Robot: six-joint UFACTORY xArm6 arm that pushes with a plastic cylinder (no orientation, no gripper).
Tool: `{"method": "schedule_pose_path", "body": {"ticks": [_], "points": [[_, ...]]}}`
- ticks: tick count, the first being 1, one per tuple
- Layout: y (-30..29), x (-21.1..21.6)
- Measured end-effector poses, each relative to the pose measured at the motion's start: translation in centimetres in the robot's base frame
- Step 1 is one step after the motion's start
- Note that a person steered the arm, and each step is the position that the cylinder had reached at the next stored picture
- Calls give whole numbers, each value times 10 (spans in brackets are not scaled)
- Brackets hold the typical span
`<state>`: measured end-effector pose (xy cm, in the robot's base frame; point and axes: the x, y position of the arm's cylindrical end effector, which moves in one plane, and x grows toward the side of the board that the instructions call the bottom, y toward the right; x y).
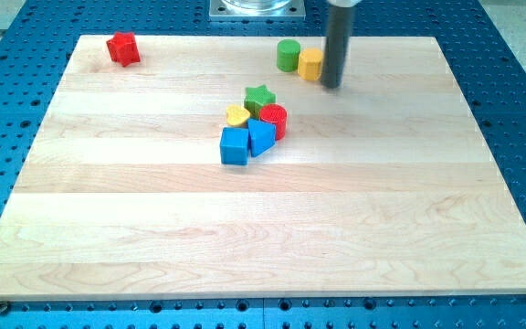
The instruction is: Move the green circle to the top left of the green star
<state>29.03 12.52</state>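
Observation:
The green circle (pixel 288 55) stands near the view's top, right of centre, touching a yellow hexagon block (pixel 310 64) on its right. My tip (pixel 331 85) is right beside the yellow hexagon's right side, so the hexagon lies between my tip and the green circle. The green star (pixel 259 99) sits below and left of the green circle, at the top of a tight cluster. The circle lies to the star's upper right.
The cluster holds a yellow heart (pixel 237 116), a red cylinder (pixel 274 120), a blue cube (pixel 235 146) and a blue triangular block (pixel 261 137). A red star (pixel 123 48) sits at the top left. The wooden board (pixel 263 238) lies on a blue perforated table.

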Motion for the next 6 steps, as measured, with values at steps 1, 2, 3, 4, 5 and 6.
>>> {"method": "schedule_pose_path", "body": {"ticks": [1,2,3,4,5,6], "points": [[-12,-40],[-30,-60],[-91,-60],[-155,-11],[-93,18],[-8,20]]}}
